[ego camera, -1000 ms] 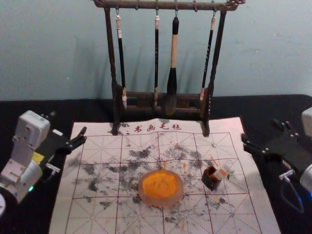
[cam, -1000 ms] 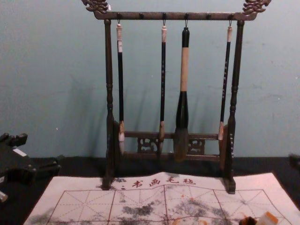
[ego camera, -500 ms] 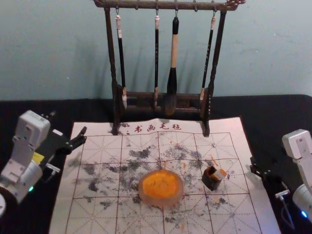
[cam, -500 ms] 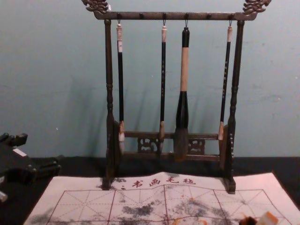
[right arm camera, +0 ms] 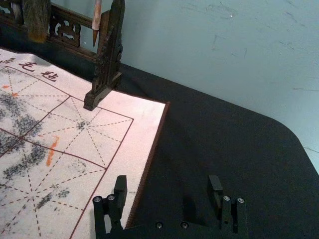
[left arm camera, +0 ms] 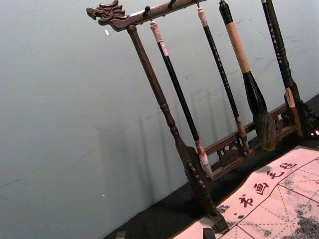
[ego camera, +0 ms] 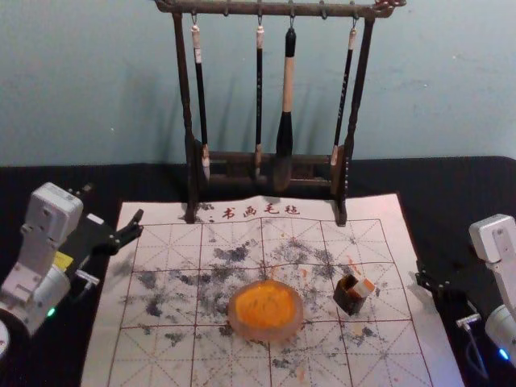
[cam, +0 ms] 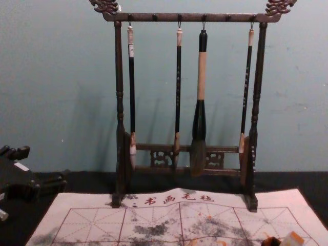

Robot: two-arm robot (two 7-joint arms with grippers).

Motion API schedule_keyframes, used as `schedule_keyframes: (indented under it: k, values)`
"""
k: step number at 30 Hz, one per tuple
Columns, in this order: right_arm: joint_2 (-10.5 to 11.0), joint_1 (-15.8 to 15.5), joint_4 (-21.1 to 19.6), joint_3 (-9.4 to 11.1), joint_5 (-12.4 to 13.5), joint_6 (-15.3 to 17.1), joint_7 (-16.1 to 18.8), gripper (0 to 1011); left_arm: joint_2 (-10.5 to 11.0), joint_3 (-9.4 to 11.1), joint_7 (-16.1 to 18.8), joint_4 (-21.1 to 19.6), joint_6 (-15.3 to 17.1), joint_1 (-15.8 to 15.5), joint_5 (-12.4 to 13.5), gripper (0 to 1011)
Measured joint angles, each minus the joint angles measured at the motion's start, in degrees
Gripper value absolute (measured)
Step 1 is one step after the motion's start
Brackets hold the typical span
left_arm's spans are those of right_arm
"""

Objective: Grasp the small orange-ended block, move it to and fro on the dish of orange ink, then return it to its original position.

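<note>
Right end effector (ego camera: 435, 284), released, is held beside the mat (ego camera: 431, 355); left end effector (ego camera: 114, 205) is parked open opposite. Right of the orange dish (ego camera: 266, 310), the orange-ended block (ego camera: 365, 287) is seemingly propped in a dark holder (ego camera: 347, 300), before the brush rack (ego camera: 344, 185).

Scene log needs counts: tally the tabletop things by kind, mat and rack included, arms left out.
Hanging brushes: 4
Brush rack: 1
Dish of orange ink: 1
Orange-ended block: 1
Small dark box: 1
Writing mat: 1
Total: 9
</note>
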Motion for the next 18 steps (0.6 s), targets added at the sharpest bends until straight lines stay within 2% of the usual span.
schedule_keyframes:
  k: [18]
  values:
    - [0.1,-0.1,-0.2,-0.1,-0.1,-0.1,-0.1,1000,0.0,0.0,0.0,0.0,0.0,0.0,0.0,1001]
